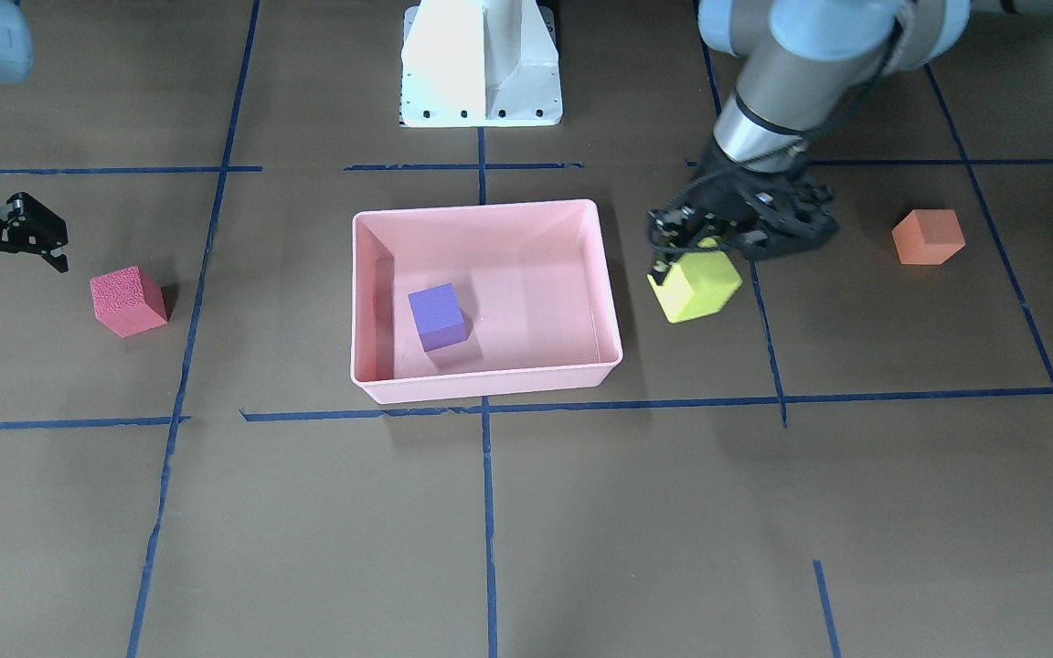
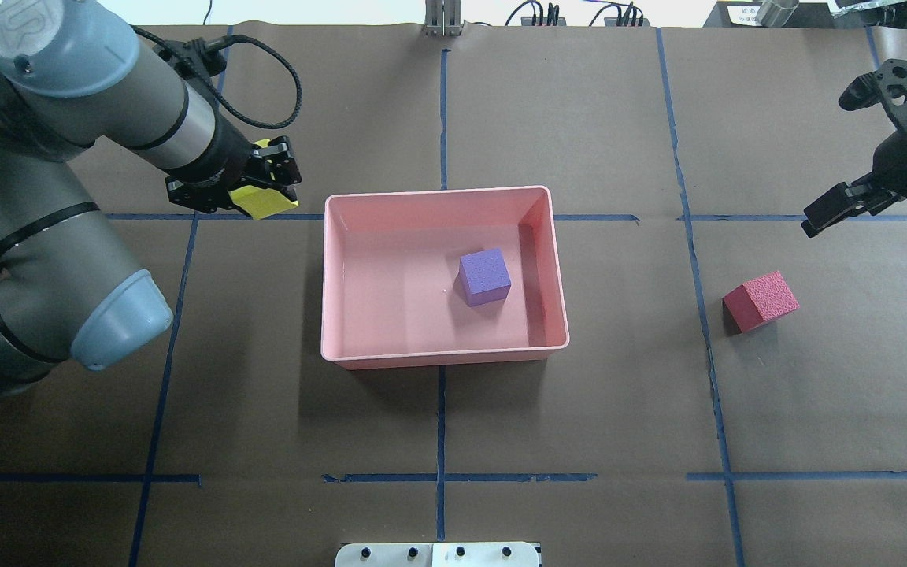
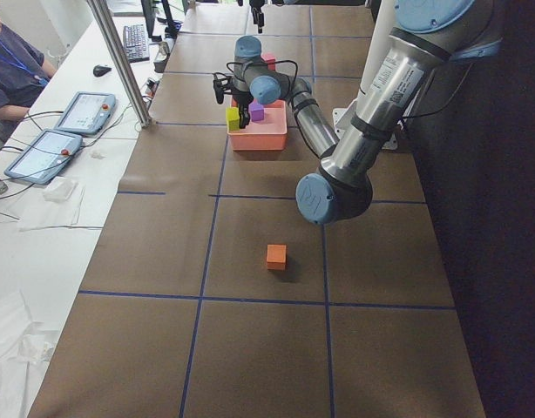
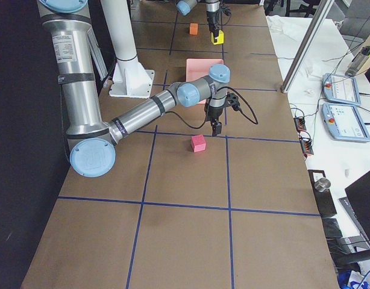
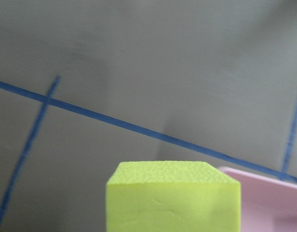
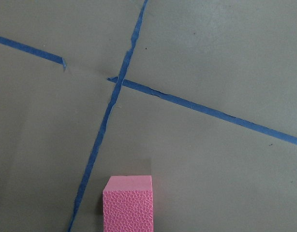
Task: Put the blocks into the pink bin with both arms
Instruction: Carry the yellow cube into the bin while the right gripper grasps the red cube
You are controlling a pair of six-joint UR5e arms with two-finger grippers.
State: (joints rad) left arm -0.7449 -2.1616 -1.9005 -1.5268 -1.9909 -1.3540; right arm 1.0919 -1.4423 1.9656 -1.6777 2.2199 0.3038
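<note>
Left hand (image 2: 268, 185) clamped on the yellow block (image 2: 264, 203), just outside the pink bin (image 2: 442, 193)!
The purple block (image 2: 485, 276) sits inside the bin. The right hand (image 2: 838, 153) hangs with fingers spread wide, near the red-pink block (image 2: 760, 301) on the desk (image 2: 579, 433), not touching it. The orange block (image 1: 927, 237) lies well off beyond the left arm.
</note>
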